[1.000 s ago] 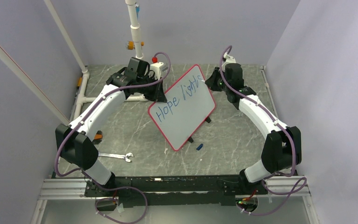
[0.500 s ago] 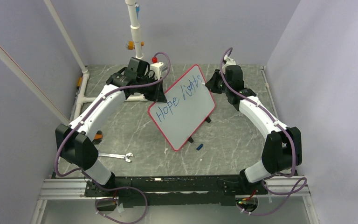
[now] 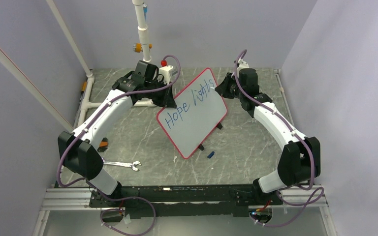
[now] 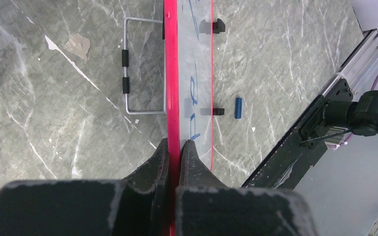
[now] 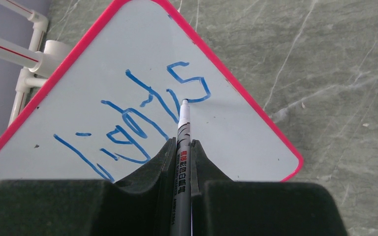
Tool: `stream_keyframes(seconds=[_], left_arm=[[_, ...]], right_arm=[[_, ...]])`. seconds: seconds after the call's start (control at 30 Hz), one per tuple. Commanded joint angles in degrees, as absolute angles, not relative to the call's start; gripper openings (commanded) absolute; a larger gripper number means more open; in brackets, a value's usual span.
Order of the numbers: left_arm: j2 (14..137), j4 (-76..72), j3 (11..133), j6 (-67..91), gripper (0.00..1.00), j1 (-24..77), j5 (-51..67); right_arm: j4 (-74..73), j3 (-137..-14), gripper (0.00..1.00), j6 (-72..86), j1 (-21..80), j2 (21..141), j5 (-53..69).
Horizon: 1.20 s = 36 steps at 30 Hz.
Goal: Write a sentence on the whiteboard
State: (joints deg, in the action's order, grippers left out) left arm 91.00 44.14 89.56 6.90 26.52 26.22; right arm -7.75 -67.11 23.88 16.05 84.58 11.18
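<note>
Your left gripper (image 4: 173, 143) is closed on the whiteboard (image 3: 194, 118): in the left wrist view the two fingers (image 4: 153, 162) press from either side on the thin red border, with no gap between pad and rim. The board stands near the middle of the table (image 3: 142, 132), propped at a slant and turned so that one corner points to the far wall, with its black feet (image 4: 218, 25) on the table. Behind it a wire stand (image 4: 126, 83) shows against the marble. Your right gripper (image 5: 183, 142) is clamped on a marker (image 5: 182, 128); the jaws are nearly together, with only the grey barrel between them, and the barrel runs straight out along the fingers. Its tip lies at the board's face on the lower stroke of the last letter, close to the far corner, though you cannot tell from this angle how firmly it presses. The sentence (image 3: 187, 104) reads "Hope lights" in blue, on one line along the board's far-left edge. A small blue cap (image 3: 210, 154) lies on the table just beside the board's near edge, and a wrench (image 3: 123, 164) lies well apart, near the left arm's base.
</note>
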Motion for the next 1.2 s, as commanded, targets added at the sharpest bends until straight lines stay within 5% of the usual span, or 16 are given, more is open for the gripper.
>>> stream_keyframes(seconds=[0.0,0.4,1.17], left_arm=[[90.41,44.91,88.8,-2.22,0.0,26.89,17.19],[90.54,44.89,88.86,-2.37,0.0,26.89,17.23],[89.56,44.8,87.13,2.17,0.0,28.78,16.37]], right_arm=[[-8.57,-69.46,0.0,24.25,16.42,82.07,12.99],[-17.0,-67.31,0.0,21.36,16.52,70.47,5.1],[-18.92,-52.76,0.0,25.28,16.59,54.25,13.88]])
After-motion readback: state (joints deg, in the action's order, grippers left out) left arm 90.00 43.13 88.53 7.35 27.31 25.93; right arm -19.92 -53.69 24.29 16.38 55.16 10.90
